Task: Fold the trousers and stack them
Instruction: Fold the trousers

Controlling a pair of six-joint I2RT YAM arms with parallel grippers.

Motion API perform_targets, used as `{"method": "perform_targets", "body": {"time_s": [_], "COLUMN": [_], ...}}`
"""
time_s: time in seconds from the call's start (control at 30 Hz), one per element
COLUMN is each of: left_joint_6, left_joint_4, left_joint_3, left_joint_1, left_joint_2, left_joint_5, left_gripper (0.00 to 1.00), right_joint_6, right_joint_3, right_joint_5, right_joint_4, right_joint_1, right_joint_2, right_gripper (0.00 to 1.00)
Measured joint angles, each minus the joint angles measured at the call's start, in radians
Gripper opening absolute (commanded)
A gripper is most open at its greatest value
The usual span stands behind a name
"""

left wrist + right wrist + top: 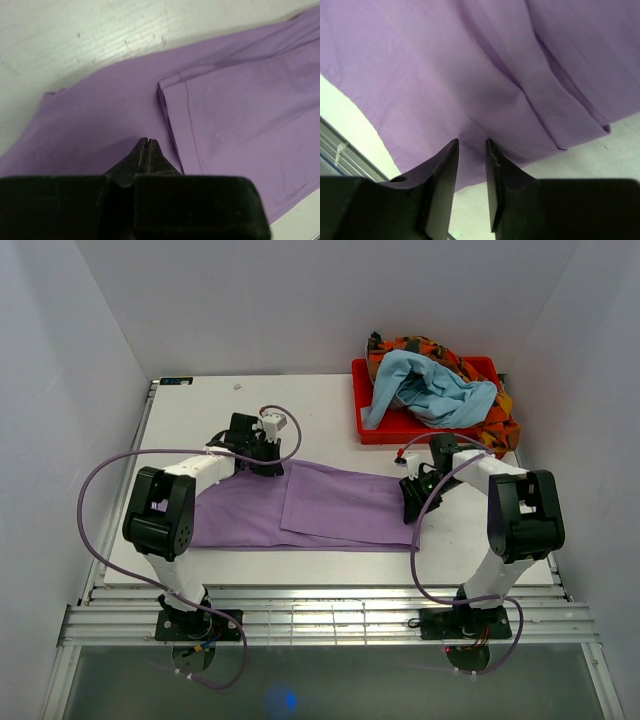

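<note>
The left gripper is pressed closed with nothing between its fingers, and the right gripper is slightly parted above the trousers — details only the wrist views give. The top view alone shows them lying flat across the table, right end folded over, near a red bin.

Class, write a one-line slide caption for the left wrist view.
Closed left gripper poised over lilac trousers, near the edge of their folded-over layer, on the table.

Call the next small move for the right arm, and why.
Probably lower the right end effector and close on the folded right end of the trousers: its fingers are open over that edge with nothing held, and the cloth lies folded only twice, so another fold looks due.
</note>
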Motion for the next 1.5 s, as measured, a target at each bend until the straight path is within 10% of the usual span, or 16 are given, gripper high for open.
{"method": "perform_targets", "body": {"time_s": [0.13, 0.27, 0.57, 0.83, 1.5], "left_joint_6": [0.064, 0.127, 0.277, 0.321, 0.314], "left_joint_4": [-0.075, -0.08, -0.015, -0.008, -0.005], "left_joint_3": [-0.009, -0.025, -0.121, -0.162, -0.163], "left_joint_1": [0.002, 0.002, -0.129, -0.315, -0.306], "left_joint_2": [0.008, -0.04, -0.327, -0.15, -0.033], "left_joint_5": [0.018, 0.105, 0.307, 0.306, 0.217], "left_gripper": [0.41, 0.6, 0.63, 0.63, 0.63], "right_joint_6": [-0.055, -0.077, -0.187, -0.349, -0.484], "right_joint_3": [0.021, 0.142, 0.423, 0.423, 0.372], "right_joint_5": [-0.047, -0.107, -0.071, -0.025, -0.034], "right_joint_4": [-0.055, -0.136, -0.123, -0.142, -0.188], "right_joint_1": [-0.002, -0.02, -0.088, -0.085, -0.077], "right_joint_2": [0.0, -0.002, 0.042, 0.182, 0.194], "right_gripper": [0.41, 0.43, 0.42, 0.42, 0.4]}}
